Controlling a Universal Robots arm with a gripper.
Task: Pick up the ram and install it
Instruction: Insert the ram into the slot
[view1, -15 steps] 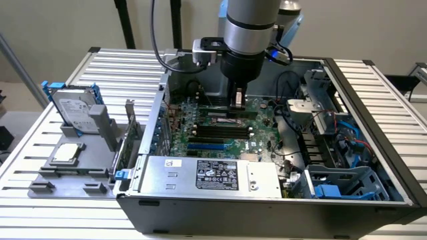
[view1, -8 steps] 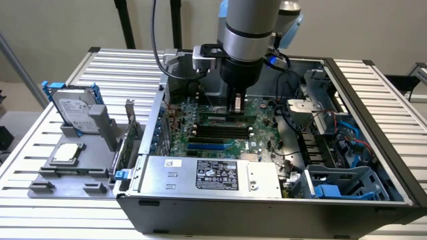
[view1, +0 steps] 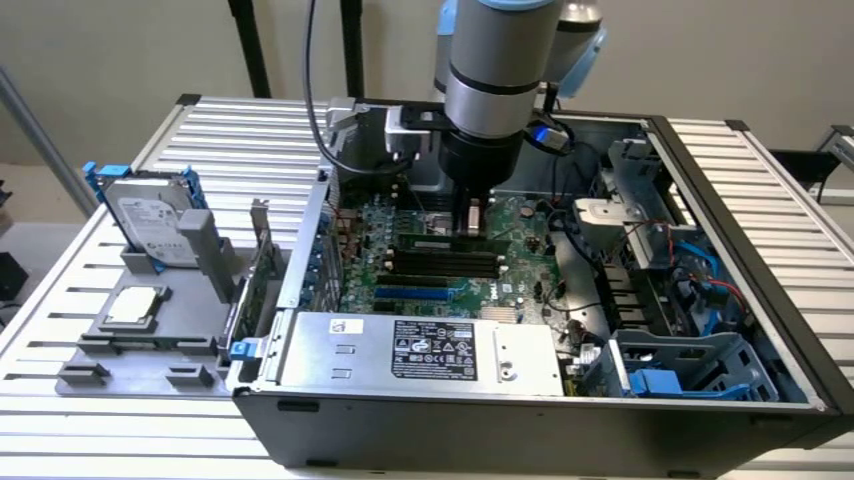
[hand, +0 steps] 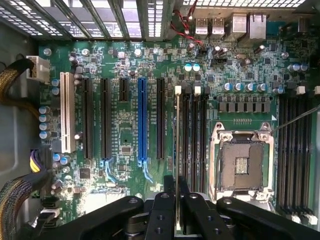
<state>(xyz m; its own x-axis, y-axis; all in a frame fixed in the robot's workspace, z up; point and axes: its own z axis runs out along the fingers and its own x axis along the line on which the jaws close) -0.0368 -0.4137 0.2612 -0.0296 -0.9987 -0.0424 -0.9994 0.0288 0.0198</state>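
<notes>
The ram (view1: 430, 243) is a thin dark-green stick lying along the black memory slots (view1: 447, 262) of the motherboard (view1: 387, 225), inside the open computer case (view1: 534, 430). My gripper (view1: 467, 228) reaches straight down into the case and is at about the middle of the stick. In the wrist view the ram (hand: 177, 150) shows edge-on as a thin pale line, clamped between my black fingers (hand: 162, 210). My gripper (hand: 177, 202) is shut on it. The stick lines up with the memory slot (hand: 186, 135) closest to the black expansion slots; whether it is seated I cannot tell.
A silver hard drive (view1: 150, 222) in a blue frame stands on a grey holder (view1: 134, 345) at the exterior view's left, beside an upright expansion card (view1: 260, 262). The power supply (view1: 420, 350) fills the case's near side. The empty CPU socket (hand: 242, 162) and cables (hand: 20, 200) flank the slots.
</notes>
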